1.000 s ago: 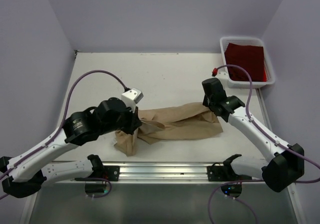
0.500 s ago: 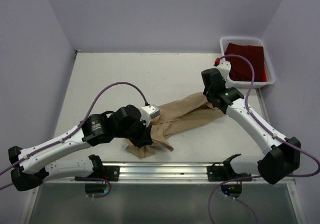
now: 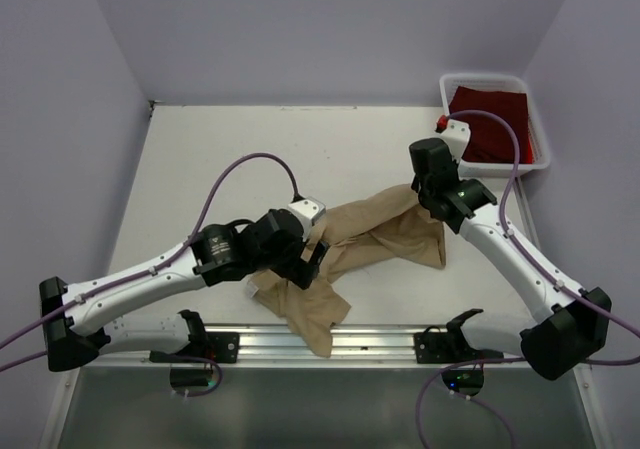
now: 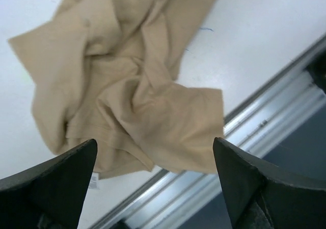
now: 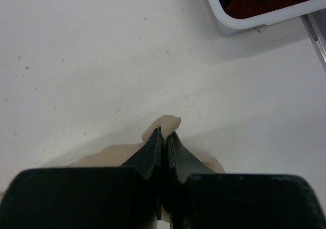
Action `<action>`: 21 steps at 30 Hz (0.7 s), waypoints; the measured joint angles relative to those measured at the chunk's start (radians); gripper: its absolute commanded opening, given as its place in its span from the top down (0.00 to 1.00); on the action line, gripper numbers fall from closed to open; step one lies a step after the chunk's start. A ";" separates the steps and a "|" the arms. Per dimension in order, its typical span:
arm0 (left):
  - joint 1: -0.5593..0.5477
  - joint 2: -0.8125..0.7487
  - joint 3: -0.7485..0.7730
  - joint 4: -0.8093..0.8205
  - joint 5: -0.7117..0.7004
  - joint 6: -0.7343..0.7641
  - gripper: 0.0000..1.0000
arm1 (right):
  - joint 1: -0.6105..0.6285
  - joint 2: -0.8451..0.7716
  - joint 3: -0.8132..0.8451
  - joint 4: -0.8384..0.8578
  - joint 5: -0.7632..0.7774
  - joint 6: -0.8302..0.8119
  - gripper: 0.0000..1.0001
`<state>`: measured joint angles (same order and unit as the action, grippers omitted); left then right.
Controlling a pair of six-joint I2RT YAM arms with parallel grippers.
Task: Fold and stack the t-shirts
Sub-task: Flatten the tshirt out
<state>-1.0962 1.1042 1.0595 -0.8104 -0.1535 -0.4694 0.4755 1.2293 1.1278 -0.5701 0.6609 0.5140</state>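
Left claw (image 4: 155,142) newly off tan t-shirt (image 4: 127,86)

From here the tan cloth t-shirt (image 4: 132,101) reads soft, matt and heavily creased. The dark red cloth shirt (image 3: 492,119) is matt too, in a smooth, faintly glossy white plastic bin (image 5: 270,19). I see a matt, lightly speckled white table (image 3: 220,169) and a grooved silver metal rail (image 3: 330,341) with a dull sheen. The left gripper (image 4: 155,141) has matt black fingers (image 4: 56,178).

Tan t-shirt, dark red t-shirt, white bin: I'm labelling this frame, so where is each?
tan t-shirt (image 3: 385,231), top external view, rumpled middle of the cloth.
dark red t-shirt (image 3: 490,99), top external view, far part of the folded cloth.
white bin (image 3: 485,77), top external view, far rim.
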 measured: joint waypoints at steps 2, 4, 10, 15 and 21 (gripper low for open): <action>0.012 0.019 -0.002 0.014 -0.089 -0.002 0.00 | 0.000 -0.006 -0.002 0.000 0.003 0.000 1.00; 0.064 0.025 -0.015 0.045 -0.129 -0.002 0.00 | 0.000 -0.007 -0.006 -0.001 0.002 0.000 1.00; 0.435 0.071 -0.080 0.180 -0.147 0.018 0.03 | 0.000 -0.008 -0.031 -0.003 -0.006 0.001 1.00; 0.538 0.242 -0.083 0.278 -0.115 0.040 0.14 | 0.000 -0.008 -0.041 -0.004 -0.029 0.002 1.00; 0.555 0.388 -0.082 0.363 -0.030 0.067 0.24 | 0.000 -0.014 -0.056 -0.003 -0.050 0.002 1.00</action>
<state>-0.5407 1.4921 0.9771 -0.4477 -0.1837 -0.4026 0.4755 1.2156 1.0714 -0.5732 0.6113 0.5163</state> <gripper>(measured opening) 0.795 0.034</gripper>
